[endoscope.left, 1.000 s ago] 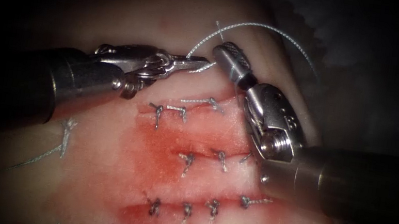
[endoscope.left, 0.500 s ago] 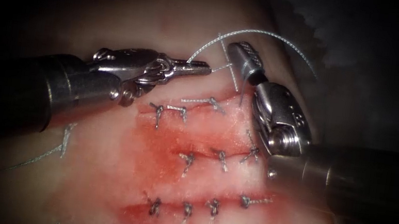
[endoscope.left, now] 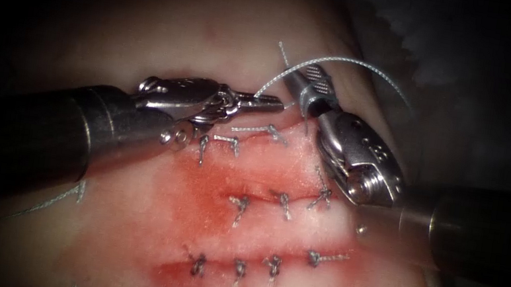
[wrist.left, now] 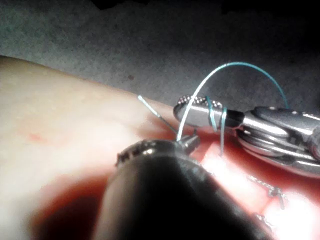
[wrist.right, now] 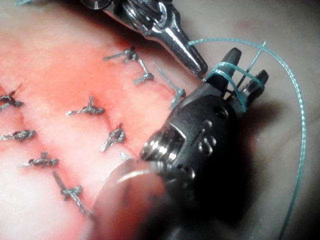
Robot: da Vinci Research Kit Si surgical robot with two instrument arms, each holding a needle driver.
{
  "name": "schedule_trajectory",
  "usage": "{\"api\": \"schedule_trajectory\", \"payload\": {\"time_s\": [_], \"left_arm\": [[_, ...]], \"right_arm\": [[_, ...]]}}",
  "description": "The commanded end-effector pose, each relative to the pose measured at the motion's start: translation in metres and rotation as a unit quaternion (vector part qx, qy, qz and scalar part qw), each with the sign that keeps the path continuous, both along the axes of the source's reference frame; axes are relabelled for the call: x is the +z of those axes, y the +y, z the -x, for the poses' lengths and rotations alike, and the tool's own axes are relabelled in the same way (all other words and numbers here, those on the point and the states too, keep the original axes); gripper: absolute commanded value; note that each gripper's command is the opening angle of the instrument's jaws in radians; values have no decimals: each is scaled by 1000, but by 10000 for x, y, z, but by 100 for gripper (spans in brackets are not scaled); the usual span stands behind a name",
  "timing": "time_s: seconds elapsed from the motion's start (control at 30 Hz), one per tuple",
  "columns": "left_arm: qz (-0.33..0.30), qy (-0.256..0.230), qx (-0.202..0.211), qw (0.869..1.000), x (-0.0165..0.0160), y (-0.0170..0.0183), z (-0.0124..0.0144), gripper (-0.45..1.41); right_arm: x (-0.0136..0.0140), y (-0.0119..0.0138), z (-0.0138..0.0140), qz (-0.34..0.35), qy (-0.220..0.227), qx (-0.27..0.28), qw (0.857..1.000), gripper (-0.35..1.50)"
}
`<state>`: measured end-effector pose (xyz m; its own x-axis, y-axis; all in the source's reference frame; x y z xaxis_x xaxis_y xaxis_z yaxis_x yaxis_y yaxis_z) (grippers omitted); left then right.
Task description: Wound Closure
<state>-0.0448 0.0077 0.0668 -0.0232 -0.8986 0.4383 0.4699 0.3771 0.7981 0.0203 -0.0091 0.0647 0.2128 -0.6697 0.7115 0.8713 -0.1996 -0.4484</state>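
The left tool (endoscope.left: 274, 104) comes in low from the left, above the top row of stitches. Its jaws are shut on the thread (endoscope.left: 347, 61), which rises from their tip (wrist.left: 187, 142) in an arch. That arch runs over and past the right tool (endoscope.left: 311, 81), just right of the left tool's tip, and the other length of thread from that tip winds around the right tool's jaws (wrist.left: 212, 114) in two or three turns (wrist.right: 227, 70). The right tool's jaws (wrist.right: 248, 67) stand slightly apart, with a short thread tail (endoscope.left: 282, 50) lying across the gap. The tissue (endoscope.left: 171, 31) lies beneath both tools.
Three rows of knotted stitches (endoscope.left: 240, 205) cross the tissue, with red fluid (endoscope.left: 196, 188) around them. Below the left shaft lies a loose strand of thread (endoscope.left: 50, 201). The right tool's wrist (endoscope.left: 360, 161) hangs over the right ends of the upper rows.
The left tool has slid right and slightly down, carrying the thread. The right tool's jaws have shifted right and swung, and the thread from the left tool's tip now wraps around them.
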Motion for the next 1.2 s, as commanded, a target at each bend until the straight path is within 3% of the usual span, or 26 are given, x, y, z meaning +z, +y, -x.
{"api": "schedule_trajectory", "payload": {"time_s": [0.03, 0.3, 0.63, 1.2], "left_arm": [[5, 0, -1, 1000, 0, 13, 7, -45], [7, 6, 0, 1000, 7, 18, 20, -45], [6, 11, 5, 1000, 14, 17, 21, -45], [5, 16, 8, 1000, 13, 16, 21, -45]], "right_arm": [[4, 8, -11, 5, -6, -5, 1000, 37], [9, 16, -16, -12, -34, -34, 999, 39], [0, 16, -18, -59, -29, -110, 992, 36], [9, 34, -45, -99, -48, -163, 980, 37]]}}
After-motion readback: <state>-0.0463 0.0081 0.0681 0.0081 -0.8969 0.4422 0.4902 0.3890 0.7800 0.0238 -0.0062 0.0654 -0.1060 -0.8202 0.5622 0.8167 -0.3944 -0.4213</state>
